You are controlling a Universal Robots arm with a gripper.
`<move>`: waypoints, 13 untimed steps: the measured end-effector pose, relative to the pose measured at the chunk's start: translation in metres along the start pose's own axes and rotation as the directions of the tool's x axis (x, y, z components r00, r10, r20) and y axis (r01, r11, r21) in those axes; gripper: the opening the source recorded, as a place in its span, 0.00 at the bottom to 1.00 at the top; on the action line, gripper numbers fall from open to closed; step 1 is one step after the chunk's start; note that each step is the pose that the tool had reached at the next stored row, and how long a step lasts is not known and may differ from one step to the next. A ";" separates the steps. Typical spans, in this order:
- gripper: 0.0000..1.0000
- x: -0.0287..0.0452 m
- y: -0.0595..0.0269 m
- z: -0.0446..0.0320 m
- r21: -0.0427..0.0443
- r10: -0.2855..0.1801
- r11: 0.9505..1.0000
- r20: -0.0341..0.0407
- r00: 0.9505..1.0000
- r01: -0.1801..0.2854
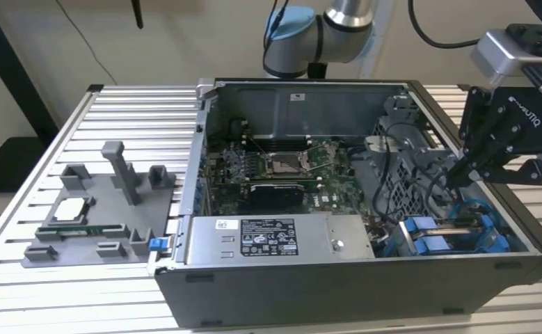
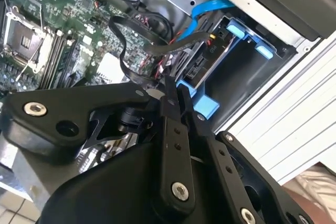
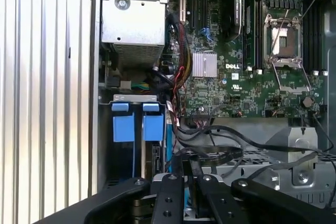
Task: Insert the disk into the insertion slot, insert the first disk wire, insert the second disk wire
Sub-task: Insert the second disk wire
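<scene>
The insertion slot (image 1: 433,243), a grey bay with blue rails, sits in the open case's near corner on the exterior view's right. The disk (image 2: 202,64) lies inside that slot (image 2: 247,35) in its blue carrier, connector end facing the gripper. My black gripper (image 1: 456,182) hangs just above and behind the slot. Its fingers (image 2: 170,103) are pressed together on the end of a black flat disk wire (image 2: 122,51), which loops back toward the motherboard. In the first wrist view the gripper (image 3: 190,169) sits beside the blue rails (image 3: 134,127), with black wires (image 3: 220,153) crossing in front.
A grey power-supply box (image 1: 275,239) fills the case's near side. The motherboard (image 1: 280,163) lies in the middle and a perforated cage (image 1: 410,167) stands under the gripper. A blue cable (image 2: 210,6) runs by the bay. A grey fixture with parts (image 1: 94,216) stands on the slatted table.
</scene>
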State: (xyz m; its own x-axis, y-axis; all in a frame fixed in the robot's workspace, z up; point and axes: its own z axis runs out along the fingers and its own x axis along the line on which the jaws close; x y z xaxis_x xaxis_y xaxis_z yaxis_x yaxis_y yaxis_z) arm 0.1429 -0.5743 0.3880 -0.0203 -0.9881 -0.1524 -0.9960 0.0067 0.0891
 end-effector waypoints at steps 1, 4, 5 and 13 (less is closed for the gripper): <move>0.00 0.0010 0.0000 -0.0001 0.000 0.000 1.000 0.000 1.000 0.000; 0.00 0.0033 0.0000 -0.0005 0.000 0.000 1.000 0.000 1.000 0.000; 0.00 0.0039 0.0000 -0.0006 0.000 0.000 1.000 0.000 1.000 0.000; 0.00 0.0100 0.0001 -0.0006 0.004 -0.001 1.000 0.000 1.000 0.001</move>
State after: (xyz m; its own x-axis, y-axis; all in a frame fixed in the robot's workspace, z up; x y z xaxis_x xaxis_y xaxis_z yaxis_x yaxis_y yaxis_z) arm 0.1427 -0.5843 0.3870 -0.0195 -0.9881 -0.1525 -0.9964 0.0066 0.0845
